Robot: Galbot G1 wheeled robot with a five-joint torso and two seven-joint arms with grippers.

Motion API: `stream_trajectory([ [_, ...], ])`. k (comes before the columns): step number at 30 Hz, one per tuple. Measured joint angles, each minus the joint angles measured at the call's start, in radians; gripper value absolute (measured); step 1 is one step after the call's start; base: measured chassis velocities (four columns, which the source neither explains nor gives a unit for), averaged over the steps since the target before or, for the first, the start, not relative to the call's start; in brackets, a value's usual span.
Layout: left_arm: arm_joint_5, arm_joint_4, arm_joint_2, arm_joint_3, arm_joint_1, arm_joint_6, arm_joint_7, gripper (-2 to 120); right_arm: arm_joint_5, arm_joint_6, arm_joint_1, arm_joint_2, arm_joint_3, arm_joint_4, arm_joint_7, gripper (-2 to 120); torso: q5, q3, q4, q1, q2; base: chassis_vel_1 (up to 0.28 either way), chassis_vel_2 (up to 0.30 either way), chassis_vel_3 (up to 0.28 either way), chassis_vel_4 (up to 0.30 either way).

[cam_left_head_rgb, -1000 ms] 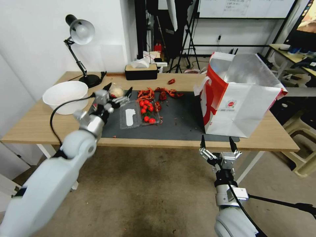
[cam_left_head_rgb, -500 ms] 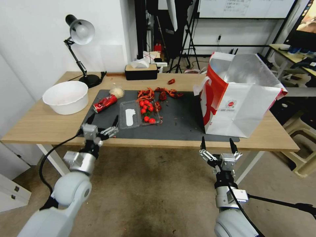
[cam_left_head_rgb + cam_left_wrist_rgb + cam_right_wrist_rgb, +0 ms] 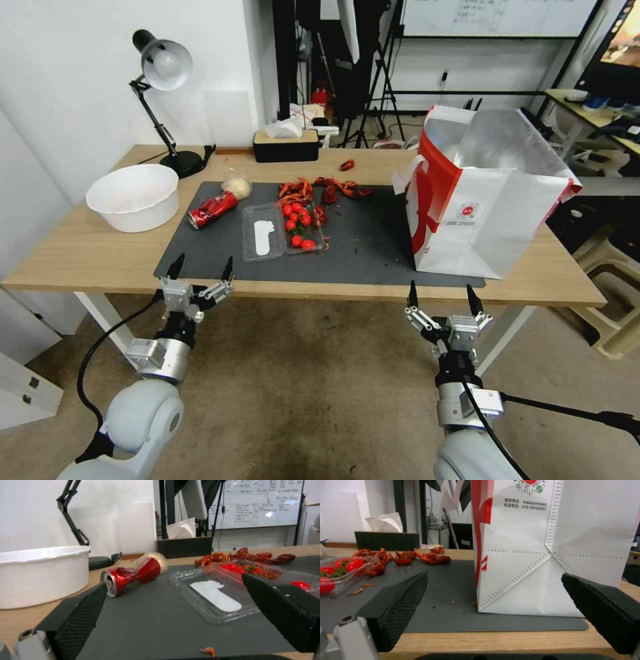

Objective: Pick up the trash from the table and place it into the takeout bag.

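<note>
Both grippers, left and right, hang wide open, empty, just off the table's near edge. The can (crushed) lies on the mat, the bag standing well apart.

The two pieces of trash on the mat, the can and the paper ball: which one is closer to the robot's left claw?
The crushed red soda can. It lies on its side nearer the open left gripper, while the crumpled paper ball sits just behind it.

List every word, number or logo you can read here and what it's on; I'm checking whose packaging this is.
"010-58103931", after small unreadable characters: white front of the takeout bag, right wrist view.
Line above it: roughly "malayouhuocy", blurred, unsure.
Round red logo on the bag: unreadable.
Crushed red soda can: no readable lettering.
Whiteboard: writing too small.
</note>
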Motion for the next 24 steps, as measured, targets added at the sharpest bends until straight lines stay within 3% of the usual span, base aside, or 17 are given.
stream_trajectory([
  [24, 0.007, 0.026, 0.032, -0.008, -0.032, 0.019, 0.039, 100, 0.001, 0.002, 0.005, 0.006, -0.002, -0.012, 0.000, 100, 0.0000, 0.000, 0.0001, 0.000, 0.000, 0.000, 0.000, 0.000, 0.000],
])
